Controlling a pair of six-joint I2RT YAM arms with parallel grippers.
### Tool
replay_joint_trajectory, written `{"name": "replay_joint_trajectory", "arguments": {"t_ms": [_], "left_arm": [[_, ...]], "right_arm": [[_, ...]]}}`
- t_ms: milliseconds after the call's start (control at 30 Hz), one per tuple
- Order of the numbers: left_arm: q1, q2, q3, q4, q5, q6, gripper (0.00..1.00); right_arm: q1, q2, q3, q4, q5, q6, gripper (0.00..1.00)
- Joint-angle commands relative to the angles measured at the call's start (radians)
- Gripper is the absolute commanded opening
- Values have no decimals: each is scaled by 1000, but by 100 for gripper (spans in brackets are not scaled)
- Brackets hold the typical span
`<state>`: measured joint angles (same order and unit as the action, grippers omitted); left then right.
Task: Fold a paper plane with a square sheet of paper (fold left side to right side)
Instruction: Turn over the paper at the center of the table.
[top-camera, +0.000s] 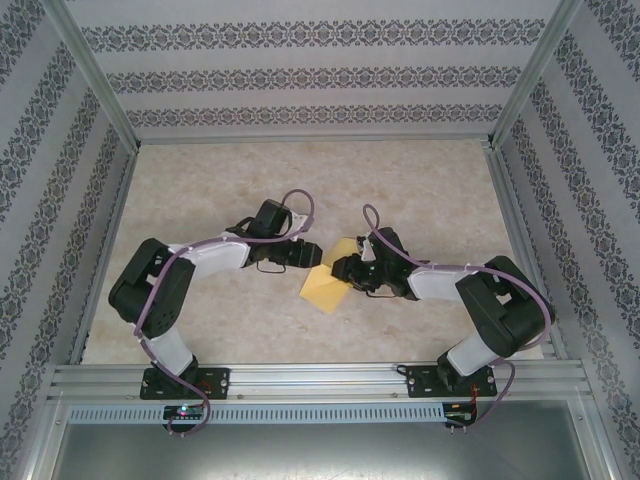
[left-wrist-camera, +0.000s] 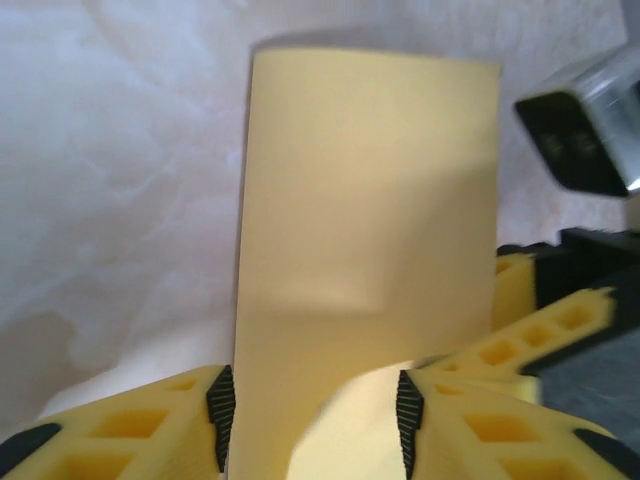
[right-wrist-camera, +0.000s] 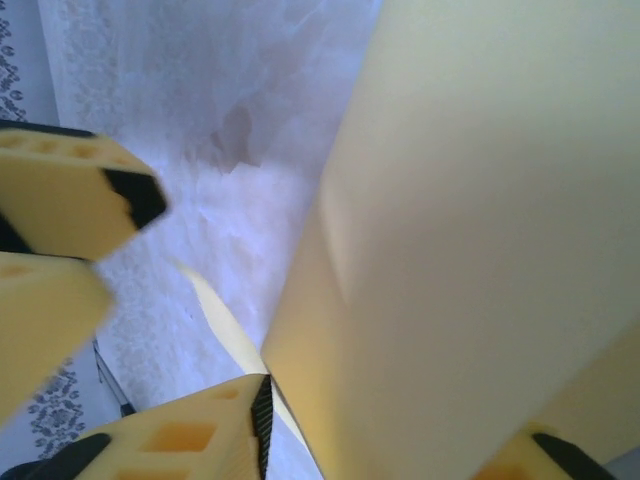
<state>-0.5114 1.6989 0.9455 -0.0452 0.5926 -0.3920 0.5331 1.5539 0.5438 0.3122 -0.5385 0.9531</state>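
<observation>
The square sheet of paper (top-camera: 325, 290) is yellow-orange and folded over. It lies mid-table between both grippers. In the left wrist view the paper (left-wrist-camera: 370, 200) runs away from my left gripper (left-wrist-camera: 312, 410), whose jaws stand apart with the paper's near end between the pads (left-wrist-camera: 220, 410). From above, the left gripper (top-camera: 308, 255) meets the sheet's upper left edge. My right gripper (top-camera: 340, 270) reaches in from the right. In its wrist view a raised flap of paper (right-wrist-camera: 480, 220) stands between the jaws of the right gripper (right-wrist-camera: 400, 440), which are still apart. The flap hides the right finger's pad.
The floor (top-camera: 300, 180) is beige and marbled, fenced by aluminium rails (top-camera: 310, 375) and patterned walls. The left gripper's yellow fingers (right-wrist-camera: 70, 200) show close by in the right wrist view. The right gripper's fingers (left-wrist-camera: 540, 330) crowd the paper's right side.
</observation>
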Motion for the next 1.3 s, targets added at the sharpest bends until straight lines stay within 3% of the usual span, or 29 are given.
{"name": "replay_joint_trajectory", "arguments": {"t_ms": [0, 133, 200, 333, 500, 767, 1267], "left_arm": [[39, -84, -39, -13, -12, -9, 58], [75, -175, -90, 9, -10, -53, 70], [101, -244, -125, 28, -9, -89, 81], [161, -385, -169, 53, 28, -151, 99], [233, -547, -177, 123, 160, -236, 100], [238, -652, -106, 391, 382, -383, 100], [155, -627, -31, 446, 452, -395, 100]], "right_arm": [[8, -27, 18, -28, 18, -31, 25], [3, -66, 26, -34, 23, -66, 12], [-9, -98, 41, -44, 13, -113, 6], [-64, -176, 87, -60, -100, -247, 4], [-136, -305, 200, -139, -278, -421, 3], [-152, -348, 419, -198, -485, -520, 3], [-62, -321, 551, -181, -586, -534, 4]]}}
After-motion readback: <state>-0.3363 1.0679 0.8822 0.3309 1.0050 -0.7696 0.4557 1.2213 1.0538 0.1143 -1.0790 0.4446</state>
